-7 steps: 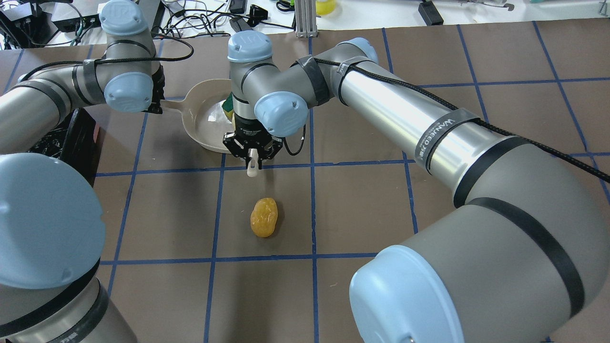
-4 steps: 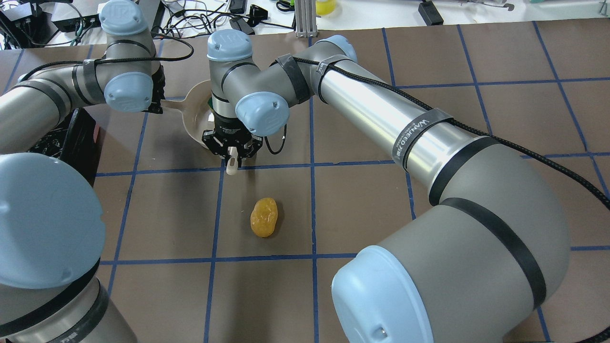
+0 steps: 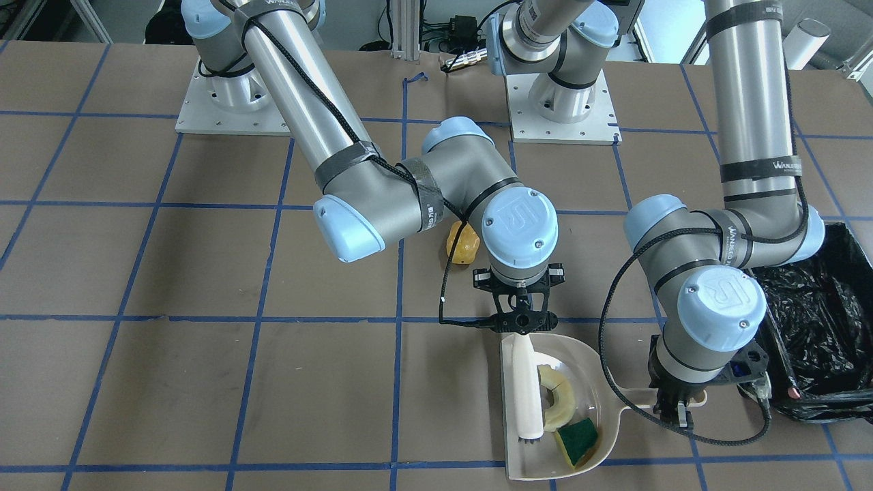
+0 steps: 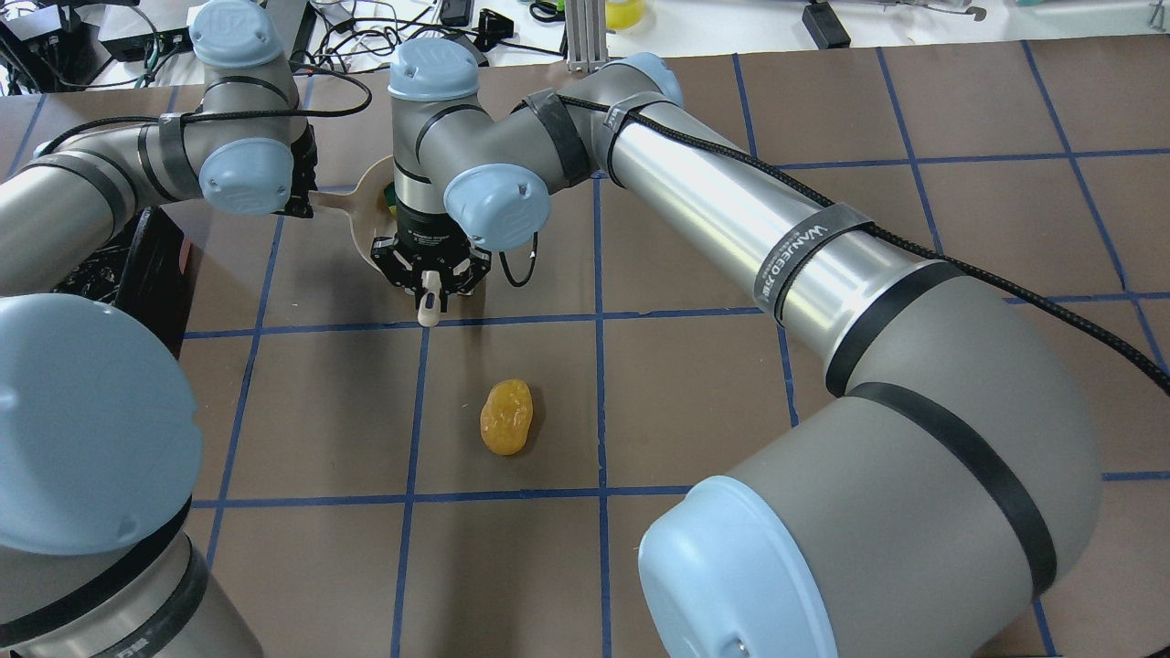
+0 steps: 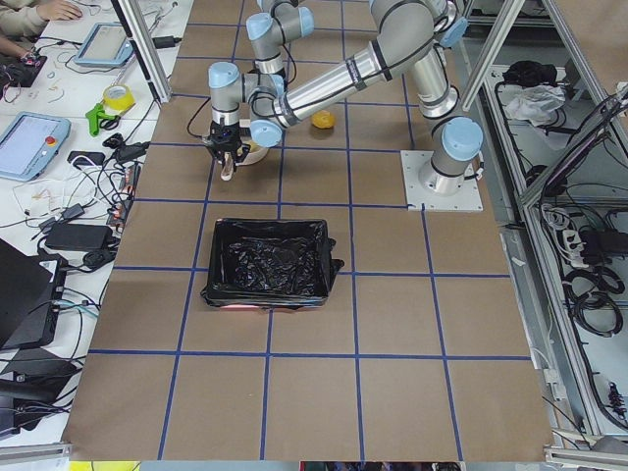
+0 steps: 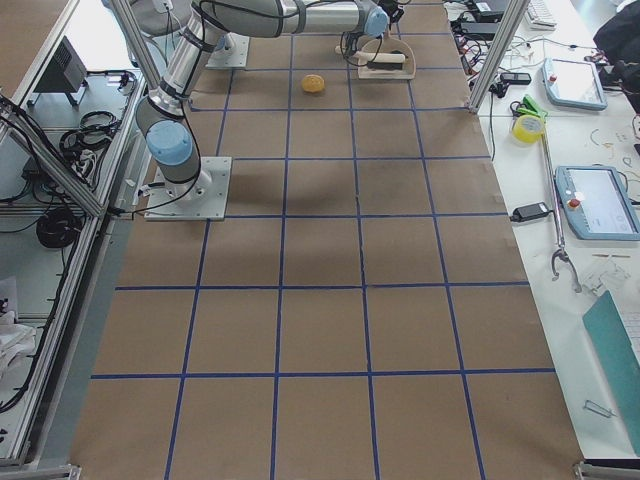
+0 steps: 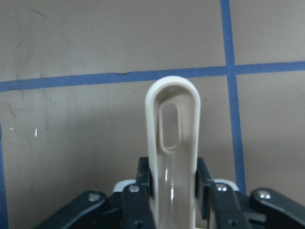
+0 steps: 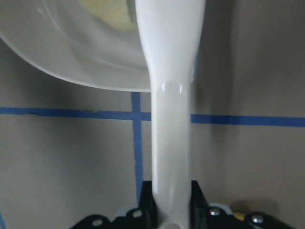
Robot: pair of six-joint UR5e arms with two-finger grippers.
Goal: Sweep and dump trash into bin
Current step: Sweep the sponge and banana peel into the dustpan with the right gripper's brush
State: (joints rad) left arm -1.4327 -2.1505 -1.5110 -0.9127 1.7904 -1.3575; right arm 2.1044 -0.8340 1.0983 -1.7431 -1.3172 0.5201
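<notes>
four wide views, two close wrist views, dustpan (image 3: 593,389) shared

On L wrist cam I see left gripper (image 7: 173,175) clamped on beige dustpan handle (image 7: 171,102) w/ oval slot (image 7: 169,125), over brown table (image 7: 71,52) w/ blue tape lines (image 7: 95,79).

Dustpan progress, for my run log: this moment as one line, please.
left gripper: shut on dustpan; right gripper: shut on brush; rind slice, sponge: in dustpan; potato lump: on table
</notes>
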